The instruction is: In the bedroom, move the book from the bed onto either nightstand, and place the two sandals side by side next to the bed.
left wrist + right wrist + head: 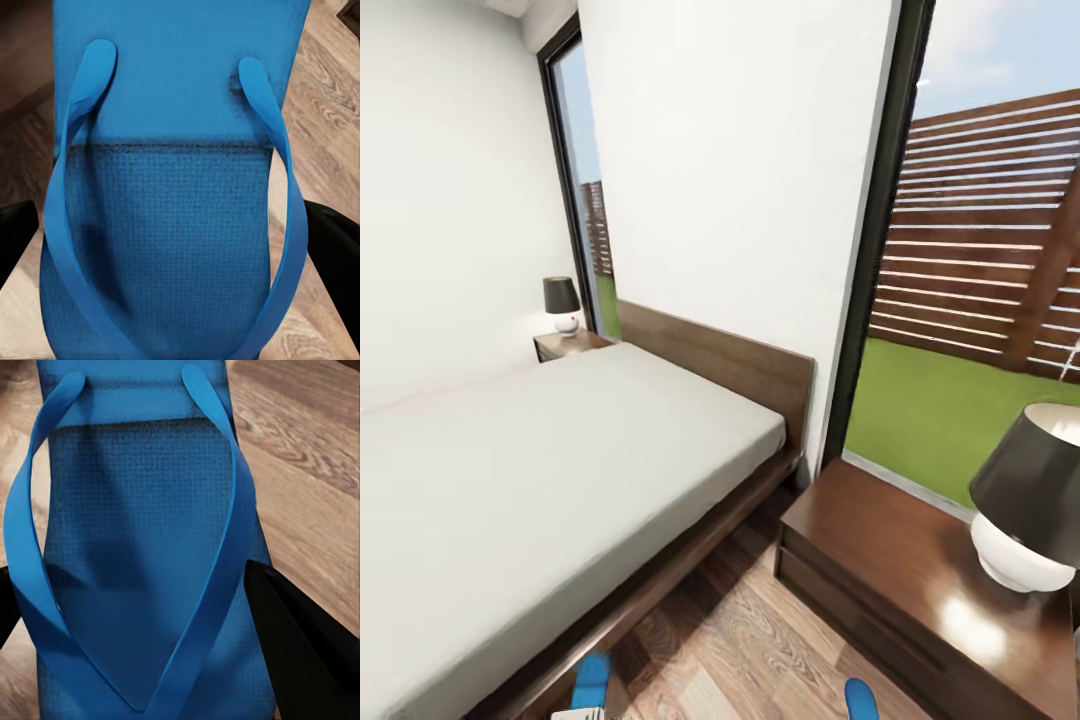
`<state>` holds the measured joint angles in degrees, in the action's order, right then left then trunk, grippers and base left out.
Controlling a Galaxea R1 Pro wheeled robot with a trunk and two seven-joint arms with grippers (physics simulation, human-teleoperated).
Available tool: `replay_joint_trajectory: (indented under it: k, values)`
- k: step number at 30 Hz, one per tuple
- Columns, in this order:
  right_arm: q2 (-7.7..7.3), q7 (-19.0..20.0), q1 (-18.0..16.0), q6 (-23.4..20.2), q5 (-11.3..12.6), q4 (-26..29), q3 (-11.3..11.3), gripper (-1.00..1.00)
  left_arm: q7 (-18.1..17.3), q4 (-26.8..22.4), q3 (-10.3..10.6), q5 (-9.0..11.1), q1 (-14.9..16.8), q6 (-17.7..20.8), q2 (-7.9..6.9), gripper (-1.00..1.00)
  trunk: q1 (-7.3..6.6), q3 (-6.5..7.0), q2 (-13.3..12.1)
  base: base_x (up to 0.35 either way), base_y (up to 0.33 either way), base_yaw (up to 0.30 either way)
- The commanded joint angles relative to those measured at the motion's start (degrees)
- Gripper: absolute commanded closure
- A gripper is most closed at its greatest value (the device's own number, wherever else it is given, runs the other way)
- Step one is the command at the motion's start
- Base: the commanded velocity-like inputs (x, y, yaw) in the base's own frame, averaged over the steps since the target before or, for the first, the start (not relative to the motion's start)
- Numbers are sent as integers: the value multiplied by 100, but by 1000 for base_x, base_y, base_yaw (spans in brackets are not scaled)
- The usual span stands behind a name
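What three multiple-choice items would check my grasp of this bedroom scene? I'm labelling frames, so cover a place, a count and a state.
1. Where does the near lamp stand?
A. on the bed
B. on the near nightstand
C. on the floor

2. How many sandals does the head view show?
A. one
B. two
C. three

3. What lies on the bed?
A. a book
B. a sandal
C. nothing visible

Key:
1 B, it rests on the nightstand.
2 B, blue tips and.
3 C, mattress bare.

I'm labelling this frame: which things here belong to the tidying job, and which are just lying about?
Job:
bed
near nightstand
far nightstand
sandal by left tool
sandal by right tool

Lying about:
near lamp
far lamp
fence outside
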<state>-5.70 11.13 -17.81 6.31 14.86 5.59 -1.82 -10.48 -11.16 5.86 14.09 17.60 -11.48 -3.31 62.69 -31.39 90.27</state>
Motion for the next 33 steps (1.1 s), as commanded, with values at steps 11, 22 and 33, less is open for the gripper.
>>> replay_joint_trajectory:
  k: [11,22,33]
  values:
    - [-2,29,-3,16,43,-5,-20,100,-7,9,47,59,6,-21,-3,100,0,-5,3,0,0,292]
    - [-2,29,-3,11,43,-10,-15,100,-10,9,47,59,6,-21,-3,100,0,-5,3,0,0,292]
    - [-2,29,-3,13,43,-7,-18,100,-7,9,47,59,6,-21,-3,100,0,-5,3,0,0,292]
